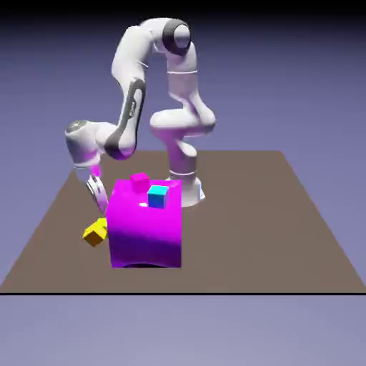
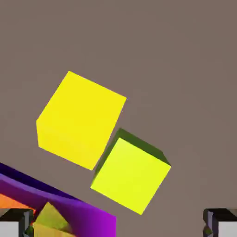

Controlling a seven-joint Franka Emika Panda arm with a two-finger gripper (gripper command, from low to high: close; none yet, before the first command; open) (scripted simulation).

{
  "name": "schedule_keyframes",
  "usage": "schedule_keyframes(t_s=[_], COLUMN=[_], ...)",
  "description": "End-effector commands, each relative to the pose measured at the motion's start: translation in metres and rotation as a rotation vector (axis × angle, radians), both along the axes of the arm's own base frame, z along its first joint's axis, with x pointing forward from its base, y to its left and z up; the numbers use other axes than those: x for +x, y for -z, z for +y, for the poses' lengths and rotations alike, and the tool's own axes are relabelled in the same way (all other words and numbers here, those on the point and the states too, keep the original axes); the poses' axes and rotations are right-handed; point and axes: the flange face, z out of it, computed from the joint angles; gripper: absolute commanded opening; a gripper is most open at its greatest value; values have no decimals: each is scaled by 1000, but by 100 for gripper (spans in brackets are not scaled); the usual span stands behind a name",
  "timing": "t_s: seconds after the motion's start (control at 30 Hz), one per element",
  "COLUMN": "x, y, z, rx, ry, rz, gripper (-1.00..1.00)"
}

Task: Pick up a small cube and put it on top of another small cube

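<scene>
In the hand view the small golden-yellow cube [image 2: 81, 120] lies on the brown table, left of centre. The duller yellow-green cube [image 2: 132, 173] sits right beside it, lower right, nearly touching at a corner. My gripper [image 2: 119, 224] is open above them; its grey fingertips [image 2: 16, 223] show far apart at the bottom corners with nothing between them. In the exterior view the gripper [image 1: 95, 191] hangs just above a small yellow cluster [image 1: 95, 231], where I cannot separate the two cubes.
A big magenta block [image 1: 146, 225] stands immediately to the exterior view's right of the cubes, and its edge [image 2: 88, 215] shows in the hand view. A small pink cube [image 1: 140, 180] and a cyan cube [image 1: 158, 195] rest on top of it.
</scene>
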Motion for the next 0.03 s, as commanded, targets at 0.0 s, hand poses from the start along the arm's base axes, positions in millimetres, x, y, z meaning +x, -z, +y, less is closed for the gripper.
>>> schedule_keyframes(t_s=[0.0], x=[-1], y=[-1], z=[0], rx=[0], ry=[1], rz=[2], gripper=[100])
